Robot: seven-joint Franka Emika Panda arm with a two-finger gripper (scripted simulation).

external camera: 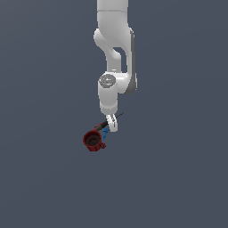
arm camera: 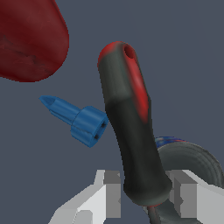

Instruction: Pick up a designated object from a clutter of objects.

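Observation:
The designated object, a black rod [external camera: 111, 120] with red on its thick dark handle [arm camera: 131, 127], lies slanted beside the rest of the clutter of objects. My gripper [arm camera: 146, 199] comes down over the handle's narrow end, and both grey pads [arm camera: 113, 192] press against its sides, so it is shut on the rod. In the exterior view the gripper [external camera: 113, 127] sits low, just to the right of the dark red mug [external camera: 93, 140]. A small blue piece [arm camera: 78, 120] lies between mug and handle. Behind the handle, a grey round thing [arm camera: 194, 168] is partly hidden.
The red mug's wall [arm camera: 28, 39] bulges close to the handle's far end. The white arm [external camera: 115, 53] hangs straight down over the group. The dark grey floor [external camera: 178, 178] stretches all around.

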